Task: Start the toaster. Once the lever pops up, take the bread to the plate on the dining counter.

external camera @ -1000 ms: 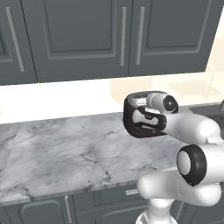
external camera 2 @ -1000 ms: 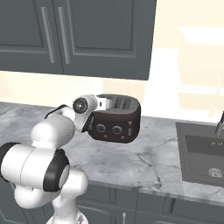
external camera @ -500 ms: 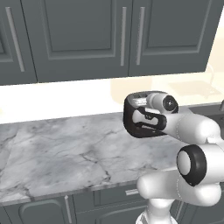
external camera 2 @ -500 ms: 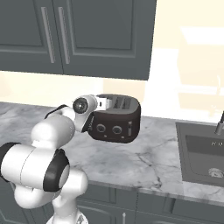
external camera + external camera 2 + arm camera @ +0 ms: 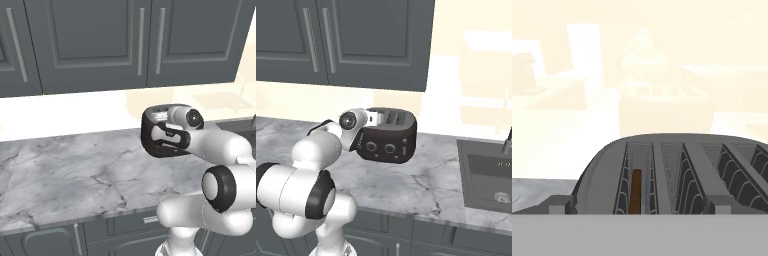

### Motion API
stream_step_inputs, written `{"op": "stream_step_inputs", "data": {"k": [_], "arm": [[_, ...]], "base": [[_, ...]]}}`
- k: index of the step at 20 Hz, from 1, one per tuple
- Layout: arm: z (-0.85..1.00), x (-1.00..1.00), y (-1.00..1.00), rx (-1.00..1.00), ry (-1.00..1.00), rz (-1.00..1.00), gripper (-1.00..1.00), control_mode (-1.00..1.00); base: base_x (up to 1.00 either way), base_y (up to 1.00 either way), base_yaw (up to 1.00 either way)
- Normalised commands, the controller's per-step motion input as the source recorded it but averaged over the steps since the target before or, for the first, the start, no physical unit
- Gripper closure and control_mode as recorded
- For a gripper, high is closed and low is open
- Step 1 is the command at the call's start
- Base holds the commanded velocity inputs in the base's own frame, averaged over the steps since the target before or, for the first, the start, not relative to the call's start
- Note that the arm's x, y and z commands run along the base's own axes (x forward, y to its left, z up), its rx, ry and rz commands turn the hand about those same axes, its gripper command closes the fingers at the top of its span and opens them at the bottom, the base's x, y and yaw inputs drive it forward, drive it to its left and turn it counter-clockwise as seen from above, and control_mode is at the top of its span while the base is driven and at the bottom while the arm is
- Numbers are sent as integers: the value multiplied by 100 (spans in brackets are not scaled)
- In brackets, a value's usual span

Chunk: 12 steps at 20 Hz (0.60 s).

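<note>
Detected no movement over the last second: same arm pose, same toaster (image 5: 148, 135) position, same framing from both base cameras. Judged from that stillness either a pause before pressing the lever or a wait on the toasting cycle; could not tell which, with the lever's height not readable in these views. Counted the carry to the plate as wholly undone.

Found the claw (image 5: 163, 136) poised at the toaster's end, level with its upper half and very close to the shell; could not confirm contact or a gap from either base camera. Looked through the hand camera straight along the toaster's (image 5: 602, 165) domed top, slots running away ahead. Spotted the bread (image 5: 636, 192) just ahead and slightly left of the claw's line, standing on edge, sunk low in the left-hand slot with only a dark brown strip showing between the wire guides.

Read the jaws as spread to their widest, with nothing gripped between them and no bread in hand.

Placed the toaster (image 5: 388, 137) on the marble worktop (image 5: 75, 175), knobs on its front face, sink (image 5: 486, 175) well off to the claw's far side.
</note>
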Motion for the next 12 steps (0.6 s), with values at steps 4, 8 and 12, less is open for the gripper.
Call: {"op": "stream_step_inputs", "data": {"k": [4, 8, 12], "arm": [[0, 0, 0, 0, 0, 0, -100, -100], [0, 0, 0, 0, 0, 0, -100, -100], [0, 0, 0, 0, 0, 0, -100, -100]], "base": [[0, 0, 0], [0, 0, 0], [0, 0, 0]]}}
